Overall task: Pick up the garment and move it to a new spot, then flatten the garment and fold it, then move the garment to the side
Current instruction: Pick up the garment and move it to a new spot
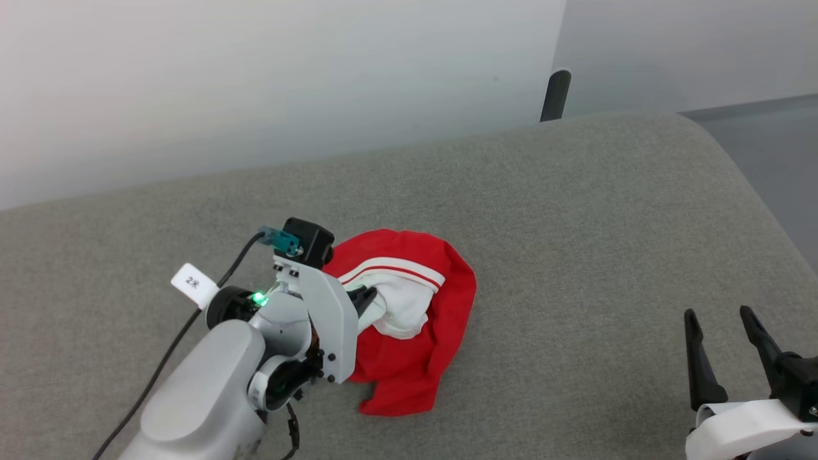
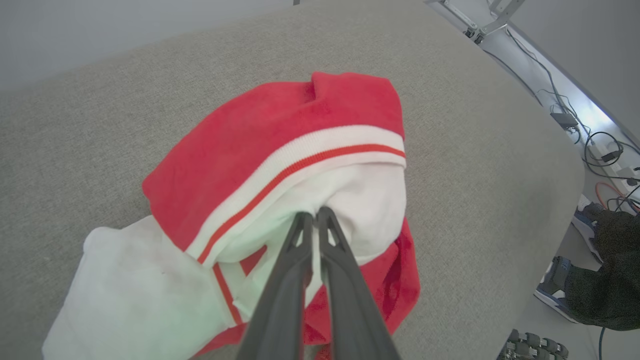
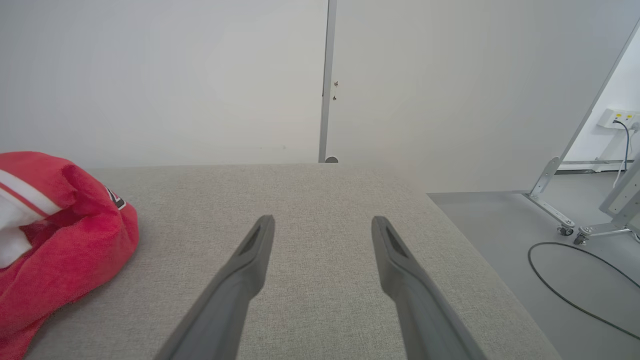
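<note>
Left claw pinches white cloth of the garment.

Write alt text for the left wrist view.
The left hand, shut, pinches a white fold of a crumpled red-and-white shirt lying on a grey fabric surface. A person's shoe and floor cables show at the right edge.

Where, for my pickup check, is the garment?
In the head view the garment lies bunched mid-frame on the grey surface, its white sleeve pinched by the left gripper, far from the right gripper.
</note>
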Motion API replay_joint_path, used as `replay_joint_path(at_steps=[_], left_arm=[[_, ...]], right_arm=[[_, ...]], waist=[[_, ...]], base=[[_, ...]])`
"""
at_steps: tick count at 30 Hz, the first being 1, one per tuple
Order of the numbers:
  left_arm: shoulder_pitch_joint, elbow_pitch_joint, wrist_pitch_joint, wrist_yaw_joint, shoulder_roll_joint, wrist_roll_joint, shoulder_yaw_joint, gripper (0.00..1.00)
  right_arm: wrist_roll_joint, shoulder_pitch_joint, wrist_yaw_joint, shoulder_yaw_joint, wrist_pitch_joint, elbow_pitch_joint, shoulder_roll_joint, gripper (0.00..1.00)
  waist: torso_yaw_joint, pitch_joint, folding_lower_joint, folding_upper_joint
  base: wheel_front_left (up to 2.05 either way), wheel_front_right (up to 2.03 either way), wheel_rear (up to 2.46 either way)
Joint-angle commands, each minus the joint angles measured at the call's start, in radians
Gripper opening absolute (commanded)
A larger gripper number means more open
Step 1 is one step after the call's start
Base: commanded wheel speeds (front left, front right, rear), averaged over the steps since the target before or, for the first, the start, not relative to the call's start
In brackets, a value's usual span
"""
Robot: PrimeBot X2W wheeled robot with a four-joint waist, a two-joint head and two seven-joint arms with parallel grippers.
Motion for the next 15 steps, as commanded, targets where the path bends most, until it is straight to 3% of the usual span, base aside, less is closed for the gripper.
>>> replay_joint_path(at_steps=[1, 9, 15], left_arm=[[-0.013, 0.011, -0.01, -0.008, -0.005, 0.003, -0.002, 1.0], [-0.022, 0.03, -0.057, -0.025, 0.002, -0.027, 0.019, 1.0], [0.008, -0.016, -0.112, -0.02, 0.048, -0.029, 0.056, 1.0]], right_arm=[[-0.009, -0.005, 0.0, 0.008, 0.003, -0.006, 0.002, 1.0], [0.007, 0.001, 0.0, 0.033, 0.005, -0.001, -0.026, 1.0], [0.009, 0.008, 0.0, 0.053, -0.002, -0.001, -0.051, 1.0]], waist=[[0.003, -0.009, 0.0, -0.0001], [0.03, -0.047, 0.0, -0.0001], [0.067, -0.081, 0.0, -0.0001]], base=[[0.0, 0.0, 0.0], [0.0, 0.0, 0.0], [0.0, 0.0, 0.0]])
